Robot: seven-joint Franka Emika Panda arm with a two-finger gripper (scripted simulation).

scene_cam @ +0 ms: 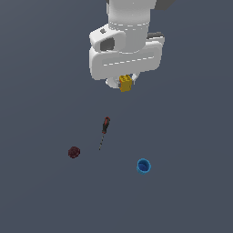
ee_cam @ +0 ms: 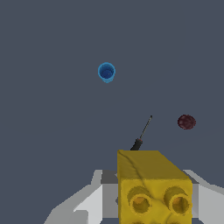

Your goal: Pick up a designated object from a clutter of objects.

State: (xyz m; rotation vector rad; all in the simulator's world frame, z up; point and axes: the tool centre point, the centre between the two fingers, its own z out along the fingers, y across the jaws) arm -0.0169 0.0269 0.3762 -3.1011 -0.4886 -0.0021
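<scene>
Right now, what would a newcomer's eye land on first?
The yellow block, gripped in the claw high above the floor under the big white arm. Below lie the screwdriver, the dark red lump and the blue cup, well apart.

The white Panda arm hangs high above the surface, wrist pointing down, its gripper [scene_cam: 125, 83] clamped on the yellow block [scene_cam: 126, 84] between the fingers.

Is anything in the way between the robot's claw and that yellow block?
No. The yellow block already sits in the gripper, lifted above the surface. The screwdriver, blue cup and dark red lump lie below, apart.
</scene>
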